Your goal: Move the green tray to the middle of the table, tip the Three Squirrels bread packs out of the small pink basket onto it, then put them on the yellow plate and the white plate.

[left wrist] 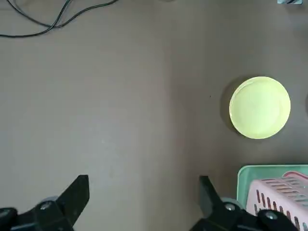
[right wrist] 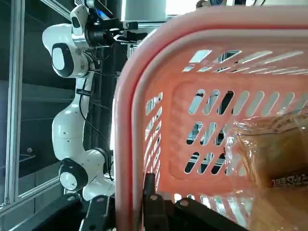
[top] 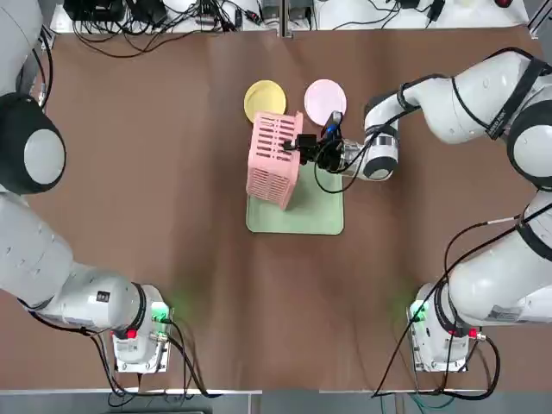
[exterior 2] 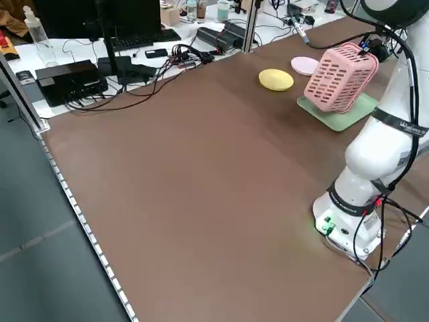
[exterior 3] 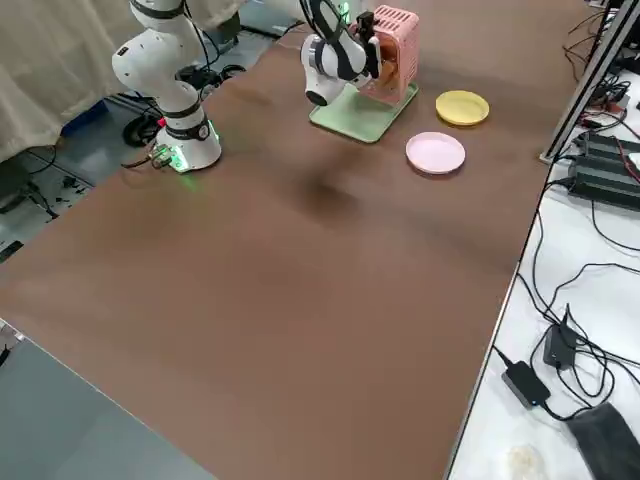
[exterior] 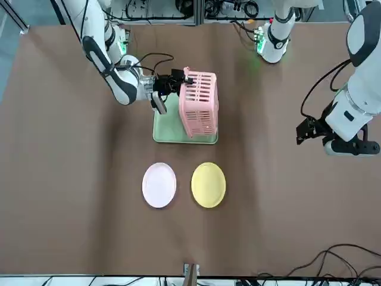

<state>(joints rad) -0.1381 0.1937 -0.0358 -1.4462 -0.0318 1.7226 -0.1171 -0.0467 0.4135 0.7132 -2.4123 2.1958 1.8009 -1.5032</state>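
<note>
The tray (top: 315,216) lay mid-table (top: 172,172), and everything hung off it. Over the tray, the basket (top: 274,159) was tipped on its side, held up above the tray's half toward the robot's left. The right gripper (top: 293,147) was clamped tight on the basket's rim, reaching in level from the tray's right side, its fingers (right wrist: 150,192) pinching the pink wall between them. Inside the basket the bread packs (right wrist: 269,163) were piled against the slatted wall; how many, hard to tell. Just beyond the tray's far edge sat the yellow plate (top: 265,100) and the white plate (top: 325,101), side by side and apart from each other, both bare, yellow toward the robot's left. The left gripper (left wrist: 144,202) hung high, well to the left of the tray, fingers spread wide and holding nothing.
</note>
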